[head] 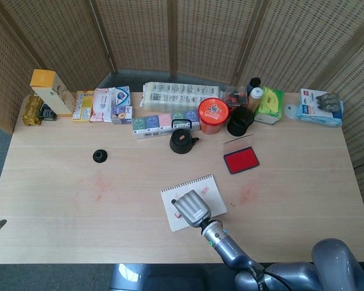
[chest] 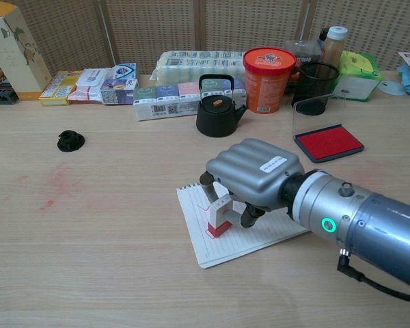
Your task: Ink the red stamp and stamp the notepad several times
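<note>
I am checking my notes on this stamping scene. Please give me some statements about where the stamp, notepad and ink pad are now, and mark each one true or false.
1. The right hand holds the red stamp. True.
2. The stamp's red base is on the notepad. True.
3. The ink pad has its lid closed. False: the clear lid stands open, and the red pad is exposed.
4. The black kettle stands on the notepad. False: it stands farther back on the table, apart from the notepad.
5. The left hand presses the notepad down. False: no left hand is seen in either view.
</note>
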Action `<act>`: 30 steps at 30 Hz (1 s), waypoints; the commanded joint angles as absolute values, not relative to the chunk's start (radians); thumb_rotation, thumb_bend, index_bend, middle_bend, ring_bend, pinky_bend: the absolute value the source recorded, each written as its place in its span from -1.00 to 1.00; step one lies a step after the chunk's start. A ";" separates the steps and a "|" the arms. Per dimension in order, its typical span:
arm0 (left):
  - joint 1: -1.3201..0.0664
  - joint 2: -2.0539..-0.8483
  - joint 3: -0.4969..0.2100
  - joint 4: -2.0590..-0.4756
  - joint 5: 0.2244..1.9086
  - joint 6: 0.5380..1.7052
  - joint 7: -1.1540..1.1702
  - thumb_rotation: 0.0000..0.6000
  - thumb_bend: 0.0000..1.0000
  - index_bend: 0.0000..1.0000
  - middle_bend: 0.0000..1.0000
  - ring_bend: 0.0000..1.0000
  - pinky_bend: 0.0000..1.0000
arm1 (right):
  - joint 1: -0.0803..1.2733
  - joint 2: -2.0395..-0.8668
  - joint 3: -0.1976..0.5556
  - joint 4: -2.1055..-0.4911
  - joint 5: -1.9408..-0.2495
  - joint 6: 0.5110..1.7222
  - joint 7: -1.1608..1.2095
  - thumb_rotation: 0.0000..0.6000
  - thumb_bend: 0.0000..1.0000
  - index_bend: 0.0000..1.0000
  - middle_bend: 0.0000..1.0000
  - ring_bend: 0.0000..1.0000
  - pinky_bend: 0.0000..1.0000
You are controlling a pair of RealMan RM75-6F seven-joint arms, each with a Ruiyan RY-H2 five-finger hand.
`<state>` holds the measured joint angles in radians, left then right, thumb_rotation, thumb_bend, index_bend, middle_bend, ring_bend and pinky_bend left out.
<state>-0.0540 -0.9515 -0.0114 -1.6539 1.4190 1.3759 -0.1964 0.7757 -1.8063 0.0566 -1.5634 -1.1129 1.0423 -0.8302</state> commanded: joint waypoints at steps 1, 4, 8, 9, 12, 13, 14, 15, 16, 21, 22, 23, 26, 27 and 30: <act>-0.054 -0.952 -0.010 -1.656 1.421 1.375 -0.194 1.00 -1.00 -1.00 -1.00 -1.00 -0.78 | 0.774 -1.741 0.073 -1.655 -1.120 1.076 -0.872 1.00 0.16 0.59 1.00 1.00 1.00; -0.055 -0.952 -0.010 -1.659 1.423 1.376 -0.189 1.00 -1.00 -1.00 -1.00 -1.00 -0.78 | 0.777 -1.707 0.080 -1.704 -1.111 1.084 -0.897 1.00 0.16 0.59 1.00 1.00 1.00; -0.054 -0.953 -0.009 -1.661 1.422 1.376 -0.184 1.00 -1.00 -1.00 -1.00 -1.00 -0.78 | 0.779 -1.682 0.083 -1.731 -1.097 1.088 -0.916 1.00 0.16 0.59 1.00 1.00 1.00; -0.055 -0.953 -0.010 -1.662 1.420 1.376 -0.182 1.00 -1.00 -1.00 -1.00 -1.00 -0.78 | 0.778 -1.677 0.081 -1.731 -1.089 1.088 -0.920 1.00 0.17 0.59 1.00 1.00 1.00; -0.055 -0.954 -0.010 -1.663 1.417 1.374 -0.178 1.00 -1.00 -1.00 -1.00 -1.00 -0.78 | 0.777 -1.670 0.076 -1.723 -1.072 1.084 -0.920 1.00 0.16 0.59 1.00 1.00 1.00; -0.055 -0.954 -0.011 -1.663 1.416 1.373 -0.177 1.00 -1.00 -1.00 -1.00 -1.00 -0.78 | 0.776 -1.668 0.074 -1.720 -1.069 1.083 -0.919 1.00 0.16 0.59 1.00 1.00 1.00; -0.056 -0.954 -0.011 -1.663 1.414 1.372 -0.177 1.00 -1.00 -1.00 -1.00 -1.00 -0.78 | 0.775 -1.665 0.072 -1.715 -1.065 1.083 -0.918 1.00 0.17 0.59 1.00 1.00 1.00; -0.056 -0.954 -0.012 -1.663 1.413 1.371 -0.177 1.00 -1.00 -1.00 -1.00 -1.00 -0.78 | 0.774 -1.662 0.070 -1.710 -1.062 1.082 -0.915 1.00 0.16 0.59 1.00 1.00 1.00; -0.057 -0.954 -0.012 -1.663 1.412 1.371 -0.177 1.00 -1.00 -1.00 -1.00 -1.00 -0.78 | 0.772 -1.659 0.069 -1.707 -1.058 1.082 -0.913 1.00 0.16 0.59 1.00 1.00 1.00; -0.059 -0.954 -0.013 -1.664 1.409 1.365 -0.176 1.00 -1.00 -1.00 -1.00 -1.00 -0.78 | 0.766 -1.645 0.065 -1.694 -1.048 1.083 -0.897 1.00 0.16 0.59 1.00 1.00 1.00; -0.059 -0.954 -0.012 -1.664 1.410 1.366 -0.175 1.00 -1.00 -1.00 -1.00 -1.00 -0.78 | 0.766 -1.643 0.064 -1.693 -1.047 1.083 -0.895 1.00 0.17 0.59 1.00 1.00 1.00; -0.058 -0.954 -0.012 -1.664 1.411 1.367 -0.175 1.00 -1.00 -1.00 -1.00 -1.00 -0.78 | 0.765 -1.641 0.064 -1.693 -1.046 1.083 -0.893 1.00 0.16 0.59 1.00 1.00 1.00; -0.056 -0.955 -0.012 -1.664 1.411 1.372 -0.175 1.00 -1.00 -1.00 -1.00 -1.00 -0.78 | 0.762 -1.636 0.058 -1.695 -1.043 1.083 -0.890 1.00 0.17 0.59 1.00 1.00 1.00; -0.055 -0.956 -0.012 -1.664 1.410 1.372 -0.173 1.00 -1.00 -1.00 -1.00 -1.00 -0.78 | 0.762 -1.636 0.055 -1.697 -1.041 1.082 -0.891 1.00 0.17 0.59 1.00 1.00 1.00; -0.057 -0.958 -0.010 -1.662 1.409 1.367 -0.165 1.00 -1.00 -1.00 -1.00 -1.00 -0.78 | 0.764 -1.642 0.048 -1.696 -1.043 1.083 -0.900 1.00 0.16 0.59 1.00 1.00 1.00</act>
<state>-0.0567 -0.9575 -0.0105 -1.6623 1.4096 1.3674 -0.1655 0.7633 -1.6404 0.0496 -1.6970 -1.0420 1.0825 -0.8983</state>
